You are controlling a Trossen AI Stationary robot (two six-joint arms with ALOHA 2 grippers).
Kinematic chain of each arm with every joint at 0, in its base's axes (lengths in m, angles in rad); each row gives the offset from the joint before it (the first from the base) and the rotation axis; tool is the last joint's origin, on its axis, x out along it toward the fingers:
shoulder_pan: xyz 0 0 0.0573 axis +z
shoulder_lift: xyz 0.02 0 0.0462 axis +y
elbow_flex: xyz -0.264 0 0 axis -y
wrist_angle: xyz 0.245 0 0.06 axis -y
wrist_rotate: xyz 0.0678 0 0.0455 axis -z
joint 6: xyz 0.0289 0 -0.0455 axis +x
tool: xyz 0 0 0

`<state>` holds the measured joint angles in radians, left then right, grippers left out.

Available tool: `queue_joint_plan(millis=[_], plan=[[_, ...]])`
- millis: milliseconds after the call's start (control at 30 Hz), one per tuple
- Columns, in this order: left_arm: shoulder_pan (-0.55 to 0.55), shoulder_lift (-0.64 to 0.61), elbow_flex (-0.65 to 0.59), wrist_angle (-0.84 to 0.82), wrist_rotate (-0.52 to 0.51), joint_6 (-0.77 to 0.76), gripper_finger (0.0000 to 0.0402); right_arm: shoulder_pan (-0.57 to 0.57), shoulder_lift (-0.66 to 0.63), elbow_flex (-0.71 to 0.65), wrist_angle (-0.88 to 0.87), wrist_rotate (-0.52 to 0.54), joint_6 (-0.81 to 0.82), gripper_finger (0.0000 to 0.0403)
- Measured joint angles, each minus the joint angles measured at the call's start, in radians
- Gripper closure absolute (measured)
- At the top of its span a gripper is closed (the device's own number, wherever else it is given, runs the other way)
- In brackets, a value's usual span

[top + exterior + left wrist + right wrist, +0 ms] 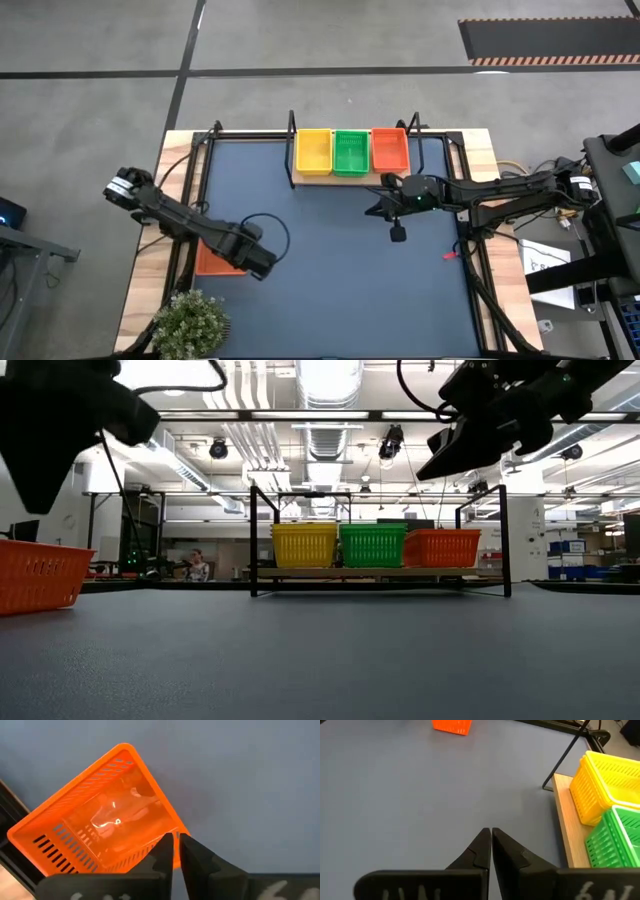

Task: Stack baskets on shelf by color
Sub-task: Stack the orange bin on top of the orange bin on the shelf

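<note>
A wooden shelf (pixel 320 179) (pixel 380 572) at the table's far edge carries yellow (pixel 313 150), green (pixel 350 152) and red-orange (pixel 390 150) baskets side by side. How many are in each stack cannot be seen. One more red-orange basket (pixel 213 260) (pixel 40 575) (pixel 95 820) (pixel 451 725) sits near the table's left edge. My left gripper (pixel 258 263) (pixel 176 838) is at its right end, shut just above it. My right gripper (pixel 375 209) (pixel 491 831) hangs shut and empty above the table in front of the shelf, pointing toward the table's left. My left gripper is empty above the red-orange basket's side wall close to a corner (pixel 176 851), orange showing in the narrow gap between the two fingers (pixel 165 847). The fingers come from above, pointing down. The basket rests on the table.
A potted plant (pixel 190 318) stands at the near left corner. Black frame rails (pixel 196 200) run along the table's sides. A small red thing (pixel 450 255) lies near the right rail. The dark blue tabletop (pixel 330 280) stretches between the arms. A person (pixel 195 565) sits far behind.
</note>
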<state>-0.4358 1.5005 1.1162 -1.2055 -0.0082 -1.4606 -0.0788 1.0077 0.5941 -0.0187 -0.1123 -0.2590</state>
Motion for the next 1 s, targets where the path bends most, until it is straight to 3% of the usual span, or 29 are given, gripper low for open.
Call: queue_joint_plan(millis=[333, 467, 833, 1000], plan=[[0.002, 0.001, -0.044, 0.051, 0.016, 0.000, 0.0264, 0.000, 0.000, 0.000, -0.015, 0.000, -0.046, 0.0394], [0.002, 0.004, -0.082, 0.133, -0.013, -0.004, 0.0234, 0.000, -0.004, 0.000, -0.015, 0.000, -0.055, 0.0394], [0.004, 0.005, -0.192, 0.203, -0.021, -0.068, 0.0232, 0.000, -0.019, 0.000, -0.069, 0.000, -0.003, 0.0394], [0.013, 0.017, -0.193, 0.241, -0.035, -0.023, 0.0297, 0.000, -0.024, 0.000, -0.074, 0.000, -0.005, 0.0394]])
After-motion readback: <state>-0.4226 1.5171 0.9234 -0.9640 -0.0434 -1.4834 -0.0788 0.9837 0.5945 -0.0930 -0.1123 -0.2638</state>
